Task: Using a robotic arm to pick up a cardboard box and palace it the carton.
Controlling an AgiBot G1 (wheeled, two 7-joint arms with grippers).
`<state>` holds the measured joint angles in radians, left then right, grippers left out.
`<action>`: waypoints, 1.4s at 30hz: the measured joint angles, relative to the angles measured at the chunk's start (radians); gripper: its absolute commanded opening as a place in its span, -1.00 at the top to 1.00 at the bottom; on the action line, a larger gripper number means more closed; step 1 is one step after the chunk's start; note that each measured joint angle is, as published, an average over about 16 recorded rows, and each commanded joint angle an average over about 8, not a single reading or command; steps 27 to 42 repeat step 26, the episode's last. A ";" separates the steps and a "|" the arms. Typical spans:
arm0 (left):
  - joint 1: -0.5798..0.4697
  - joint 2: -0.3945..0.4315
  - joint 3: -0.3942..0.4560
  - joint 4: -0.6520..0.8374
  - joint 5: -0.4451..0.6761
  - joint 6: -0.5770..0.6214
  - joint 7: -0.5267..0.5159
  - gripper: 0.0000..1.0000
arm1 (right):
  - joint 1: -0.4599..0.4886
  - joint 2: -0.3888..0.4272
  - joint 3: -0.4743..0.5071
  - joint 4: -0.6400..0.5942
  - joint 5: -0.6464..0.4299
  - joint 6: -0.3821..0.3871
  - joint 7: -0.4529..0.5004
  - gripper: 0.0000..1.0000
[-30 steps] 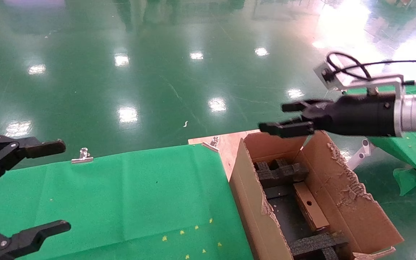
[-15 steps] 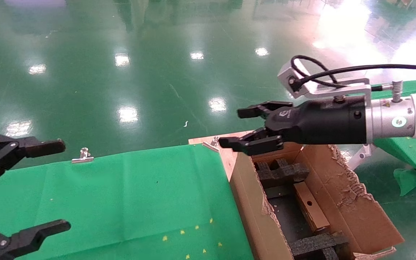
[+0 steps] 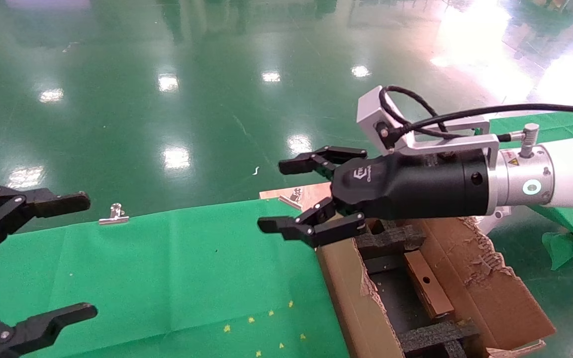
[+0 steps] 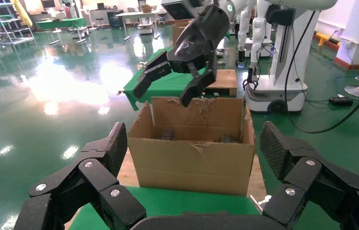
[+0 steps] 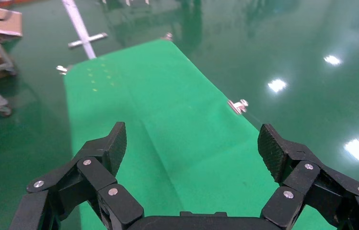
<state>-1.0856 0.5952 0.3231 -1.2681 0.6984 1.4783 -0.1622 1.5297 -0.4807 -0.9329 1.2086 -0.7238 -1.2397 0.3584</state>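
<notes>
— Where's the cardboard box (image 3: 428,291)?
— I see it inside the carton (image 3: 485,278), right of the cloth-covered table (image 3: 167,268).
— And the right gripper (image 3: 294,196)?
— Above the carton's left wall; the left gripper (image 3: 33,263) is far left.

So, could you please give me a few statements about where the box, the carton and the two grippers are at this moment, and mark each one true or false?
1. The cardboard box lies inside the carton. True.
2. The right gripper is clamped on the cardboard box. False: it is open and holds nothing.
3. The right gripper hangs above the edge of the green cloth next to the carton. True.
4. The left gripper is shut. False: its fingers are spread wide over the cloth.
5. The carton has black foam inserts inside. True.
</notes>
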 measured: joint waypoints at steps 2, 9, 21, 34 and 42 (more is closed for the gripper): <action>0.000 0.000 0.000 0.000 0.000 0.000 0.000 -1.00 | -0.034 -0.010 0.049 0.006 -0.001 -0.019 -0.013 -1.00; 0.000 0.000 0.000 0.000 0.000 0.000 0.000 -1.00 | -0.152 -0.044 0.218 0.025 -0.002 -0.086 -0.057 -1.00; 0.000 0.000 0.000 0.000 0.000 0.000 0.000 -1.00 | -0.338 -0.097 0.486 0.056 -0.005 -0.190 -0.127 -1.00; 0.000 0.000 0.001 0.000 0.000 0.000 0.000 -1.00 | -0.380 -0.109 0.546 0.063 -0.006 -0.214 -0.143 -1.00; 0.000 0.000 0.001 0.000 0.000 0.000 0.000 -1.00 | -0.380 -0.109 0.546 0.063 -0.006 -0.214 -0.143 -1.00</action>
